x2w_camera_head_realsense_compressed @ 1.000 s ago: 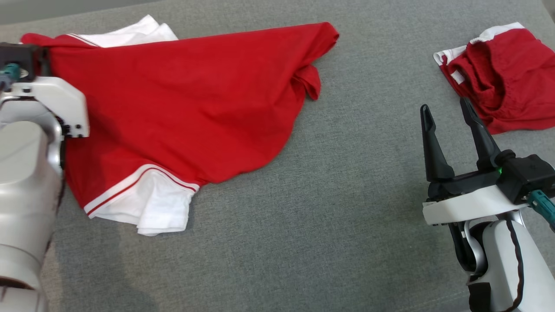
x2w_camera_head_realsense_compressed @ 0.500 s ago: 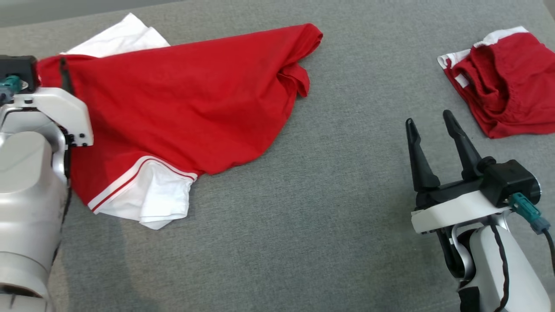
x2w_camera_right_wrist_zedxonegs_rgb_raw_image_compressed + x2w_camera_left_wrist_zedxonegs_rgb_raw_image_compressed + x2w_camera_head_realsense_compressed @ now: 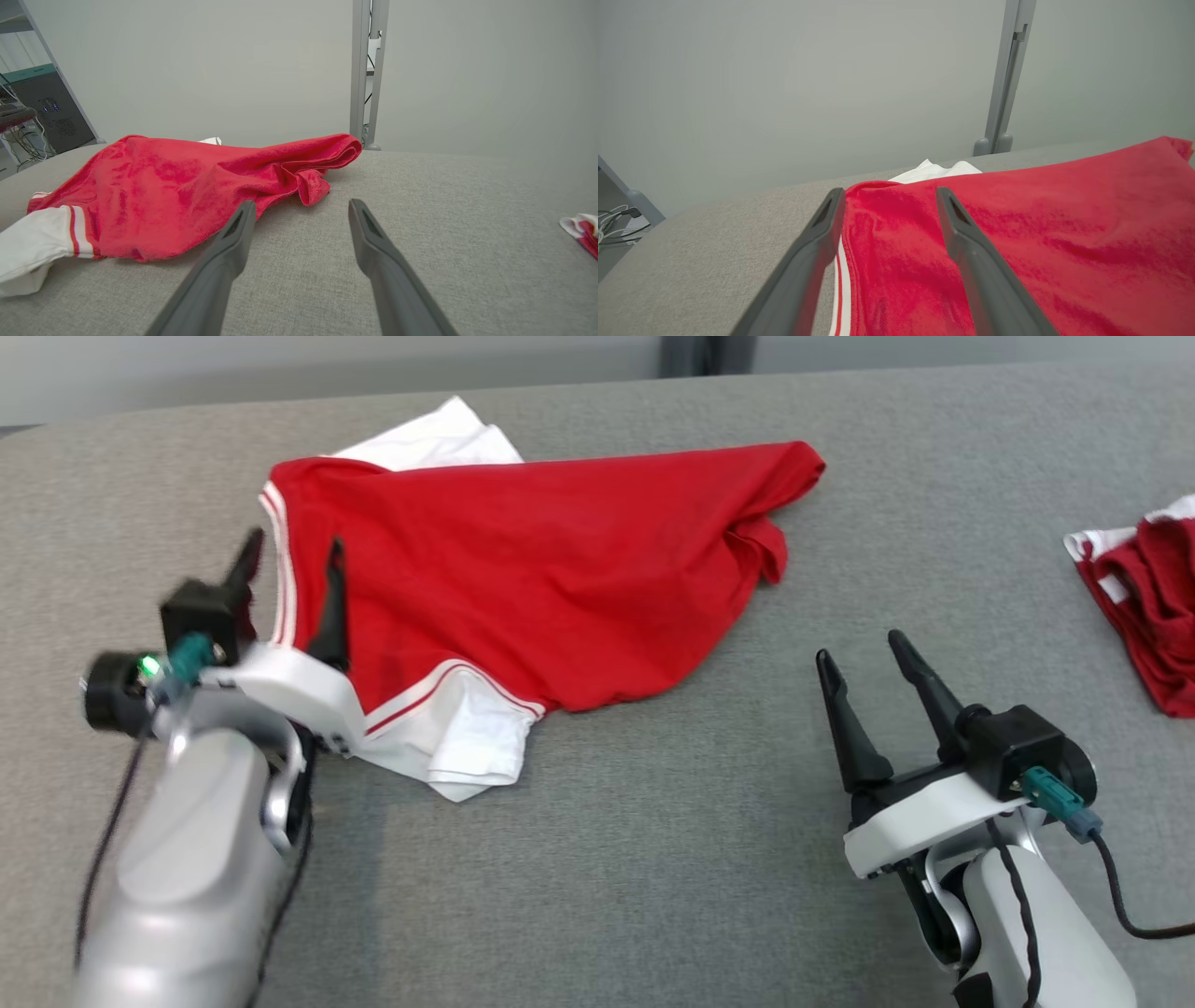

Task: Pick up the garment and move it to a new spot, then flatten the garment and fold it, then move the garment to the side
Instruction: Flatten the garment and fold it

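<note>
Both ends alike: left gripper [image 3: 295, 539] and right gripper [image 3: 860, 647] each carry two long, dark, tapered fingers [image 3: 848, 733] on a black block [image 3: 1013, 742] over a white bracket [image 3: 924, 807] with small dark screws. Teal connector [image 3: 1060, 800] at each wrist, black cable [image 3: 1120, 901] trailing. Green light [image 3: 147, 665] on the left wrist. Forearms [image 3: 187, 877] smooth, pale silver-grey.

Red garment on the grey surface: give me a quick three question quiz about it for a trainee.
1. True or false: the left gripper is shut on the red garment.
2. Multiple choice: the garment's sleeve nearest the left gripper is A) white, B) blue, C) black.
3. Fill in: in the head view, the second red bundle lies at the ___ edge, beyond the open right gripper.

Key: 1 false, it is open; 2 A; 3 right.
</note>
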You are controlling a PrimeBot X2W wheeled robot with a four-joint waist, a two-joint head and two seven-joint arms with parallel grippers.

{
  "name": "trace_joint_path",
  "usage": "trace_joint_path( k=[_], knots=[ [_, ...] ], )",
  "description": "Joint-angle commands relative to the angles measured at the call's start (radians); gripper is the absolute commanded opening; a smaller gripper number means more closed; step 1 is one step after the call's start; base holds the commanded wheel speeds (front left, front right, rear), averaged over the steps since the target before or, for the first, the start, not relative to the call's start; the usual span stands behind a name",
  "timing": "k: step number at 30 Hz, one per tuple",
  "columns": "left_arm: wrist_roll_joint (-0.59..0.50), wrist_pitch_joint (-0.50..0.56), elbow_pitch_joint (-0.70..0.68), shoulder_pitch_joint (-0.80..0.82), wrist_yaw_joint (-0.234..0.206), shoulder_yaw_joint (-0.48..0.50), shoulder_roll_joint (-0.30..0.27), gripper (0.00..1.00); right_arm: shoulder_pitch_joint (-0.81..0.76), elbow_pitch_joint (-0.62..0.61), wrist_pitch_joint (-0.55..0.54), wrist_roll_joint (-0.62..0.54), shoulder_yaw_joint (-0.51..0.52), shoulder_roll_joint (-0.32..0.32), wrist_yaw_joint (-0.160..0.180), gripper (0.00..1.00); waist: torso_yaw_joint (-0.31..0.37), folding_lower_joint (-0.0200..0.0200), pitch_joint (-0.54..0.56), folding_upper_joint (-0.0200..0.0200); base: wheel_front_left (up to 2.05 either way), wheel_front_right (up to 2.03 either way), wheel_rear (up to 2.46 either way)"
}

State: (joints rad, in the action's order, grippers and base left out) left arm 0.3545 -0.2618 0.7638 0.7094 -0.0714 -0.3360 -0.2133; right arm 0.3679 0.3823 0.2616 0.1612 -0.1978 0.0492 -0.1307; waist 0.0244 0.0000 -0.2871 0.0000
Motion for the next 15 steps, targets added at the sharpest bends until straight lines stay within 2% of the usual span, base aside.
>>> trace_joint_path(
  k=[1,7,15],
  knots=[
    [-0.010,-0.004,-0.058,-0.059,-0.001,0.009,0.009,1.00,0.001,0.018,0.005,0.005,-0.006,0.005,0.000,1.00,-0.040,0.0000,0.027,0.0000,0.00,0.00,0.00],
    [-0.030,-0.002,-0.282,-0.296,-0.026,0.046,0.082,1.00,0.030,0.124,0.005,0.032,-0.031,0.004,0.000,1.00,-0.107,0.0000,0.053,0.0000,0.00,0.00,0.00],
    [-0.030,-0.002,-0.405,-0.477,-0.036,0.077,0.141,1.00,0.107,0.288,0.005,0.123,-0.054,0.005,0.000,1.00,-0.194,0.0000,0.064,0.0000,0.00,0.00,0.00]
  ],
)
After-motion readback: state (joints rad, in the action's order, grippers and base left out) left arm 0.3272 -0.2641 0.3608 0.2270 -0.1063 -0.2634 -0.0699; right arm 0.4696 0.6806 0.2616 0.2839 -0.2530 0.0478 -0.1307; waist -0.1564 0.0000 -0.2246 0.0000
